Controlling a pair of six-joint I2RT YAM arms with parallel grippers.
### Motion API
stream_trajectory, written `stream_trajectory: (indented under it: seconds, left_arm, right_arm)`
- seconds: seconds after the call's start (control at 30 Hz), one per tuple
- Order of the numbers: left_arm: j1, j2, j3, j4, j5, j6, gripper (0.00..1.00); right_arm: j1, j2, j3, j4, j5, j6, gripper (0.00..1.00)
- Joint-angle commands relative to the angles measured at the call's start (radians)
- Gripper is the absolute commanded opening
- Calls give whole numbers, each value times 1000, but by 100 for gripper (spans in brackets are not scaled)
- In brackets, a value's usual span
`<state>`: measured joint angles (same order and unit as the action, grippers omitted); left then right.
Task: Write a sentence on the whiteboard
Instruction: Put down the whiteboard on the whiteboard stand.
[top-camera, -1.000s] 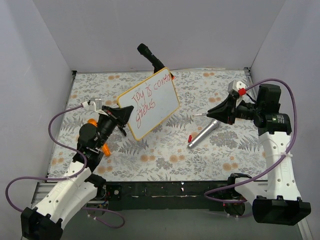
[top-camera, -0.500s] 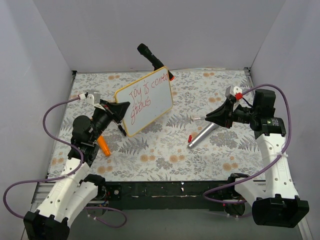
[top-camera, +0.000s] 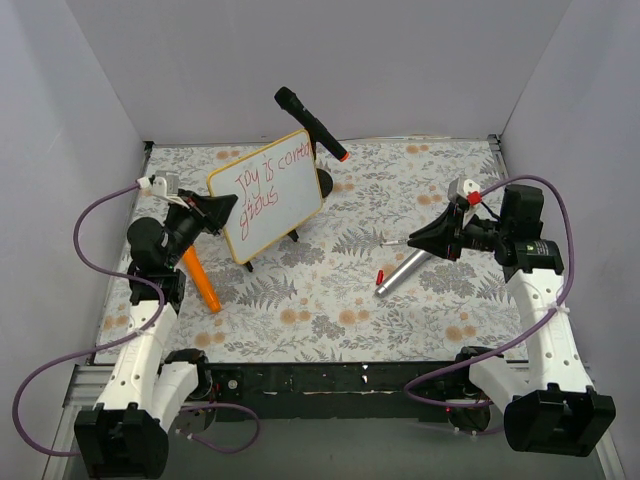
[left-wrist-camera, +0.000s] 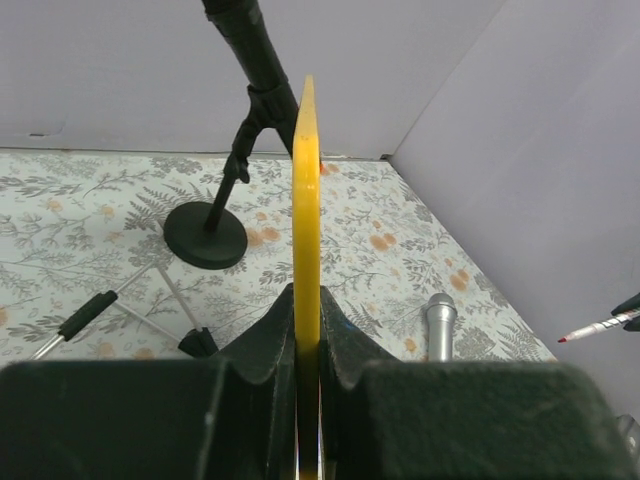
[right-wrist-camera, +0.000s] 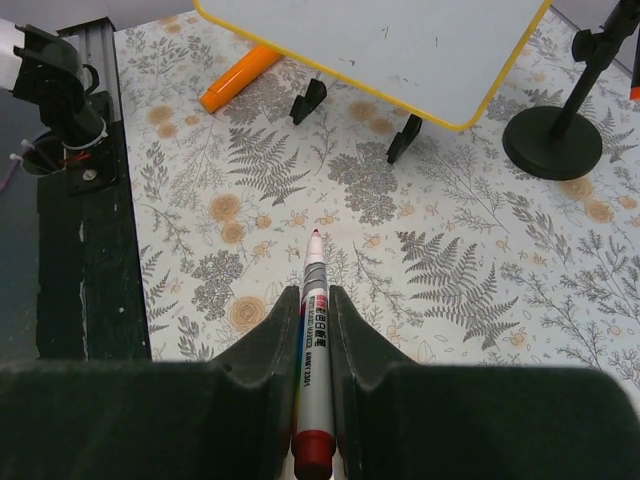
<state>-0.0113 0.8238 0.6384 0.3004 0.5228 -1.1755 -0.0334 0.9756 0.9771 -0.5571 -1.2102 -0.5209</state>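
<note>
Leftward on the bench (top-camera: 330, 300), near its far-left corner: whiteboard (top-camera: 285, 205) clamped at its short left edge by the left gripper (top-camera: 225, 208).

Tilted, with the long axis climbing from the left edge of the bench toward the far-right corner and the face turned up toward the near-right. Glossy white inside a thin yellow frame with rounded corners; seen edge-on from the left wrist as a narrow yellow strip between the fingers. Bearing the sentence (top-camera: 268, 185) in red, two slanted lines beginning "Joy is". Toward the right edge, right gripper (top-camera: 415, 238) clenched on a marker (right-wrist-camera: 313, 290), tip aimed at the left edge.
</note>
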Motion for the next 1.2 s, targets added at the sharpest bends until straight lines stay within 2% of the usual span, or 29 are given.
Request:
stream_trajectory:
  seconds: [0.0, 0.3, 0.7, 0.93, 1.17]
  left_arm:
    - [66, 15, 44, 135, 98, 0, 0]
    - [137, 107, 15, 259, 212, -35, 0]
    - [192, 218, 3, 373, 278, -24, 0]
    - [238, 304, -26, 548, 322, -67, 0]
    - [267, 397, -19, 641, 353, -78, 0]
  right_arm:
    - [-7, -9, -25, 69, -51, 15, 1]
    - [-8, 12, -77, 129, -91, 24, 1]
    - [-11, 20, -104, 161, -137, 33, 1]
    - [-11, 31, -106, 166, -144, 39, 1]
    - [-11, 35, -112, 169, -143, 41, 1]
